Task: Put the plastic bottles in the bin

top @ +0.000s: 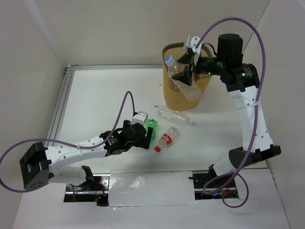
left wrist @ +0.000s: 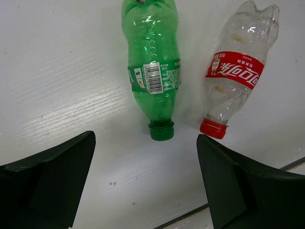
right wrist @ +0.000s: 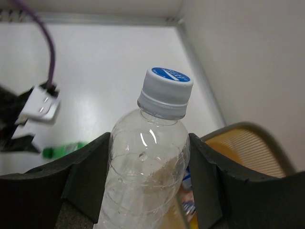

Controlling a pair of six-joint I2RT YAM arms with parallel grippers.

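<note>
In the top view the right gripper [top: 187, 68] is at about one o'clock of the table [top: 105, 95], over the bin [top: 170, 98]. Its fingers [right wrist: 86, 167] are clamped on the body of a clear bottle [top: 189, 89] with a white cap with a blue top. The bottle is tilted, the cap pointing to about ten o'clock and the base to about four o'clock. It hangs across the mouth of the bin. In the right wrist view the orange mesh and the grey-brown rim of the bin show at about four o'clock under the bottle.

The left gripper [top: 144, 136] is near the middle of the table. Its fingers [left wrist: 52, 181] are spread wide and grasp nothing. The green bottle [left wrist: 152, 71] lies on its side just in front of them, with the cap turned toward the gap between the fingers, and no finger touches it. The red-labelled bottle [left wrist: 233, 81] lies at about four o'clock from the green one in the top view, close beside it but apart, and its red cap points toward the near edge.

One more plain clear bottle [top: 174, 114] lies on the table at about two o'clock from the green one, just in front of the bin.
</note>
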